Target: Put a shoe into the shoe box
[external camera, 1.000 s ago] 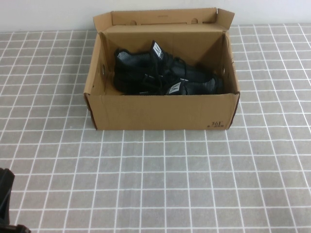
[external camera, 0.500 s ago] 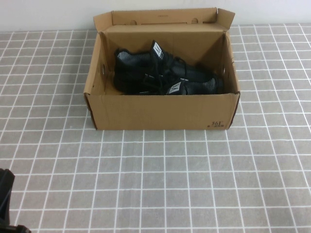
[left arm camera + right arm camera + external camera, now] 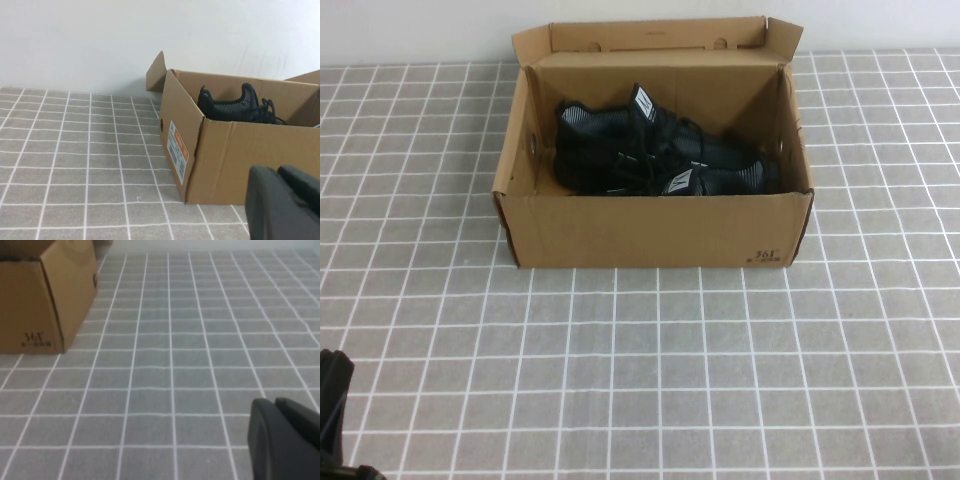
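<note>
From the high view, the shoe box (image 3: 653, 228) sits toward the far edge of the grey-tiled table (image 3: 650, 380), about midway between its left and right edges, lid flap up, with the shoe (image 3: 720, 168) lying inside beside its twin. Only a dark part of the left arm shows at the near left corner; the right gripper is out of sight here. In the left wrist view, the left gripper (image 3: 286, 200) hangs well short of the box, out to its near left, its fingers pressed together and empty. In the right wrist view, the right gripper (image 3: 285, 435) hovers low over bare tiles, well apart from the box, fingers likewise together and empty. The knit shoe looks light and soft, likely best taken at the collar or heel.
</note>
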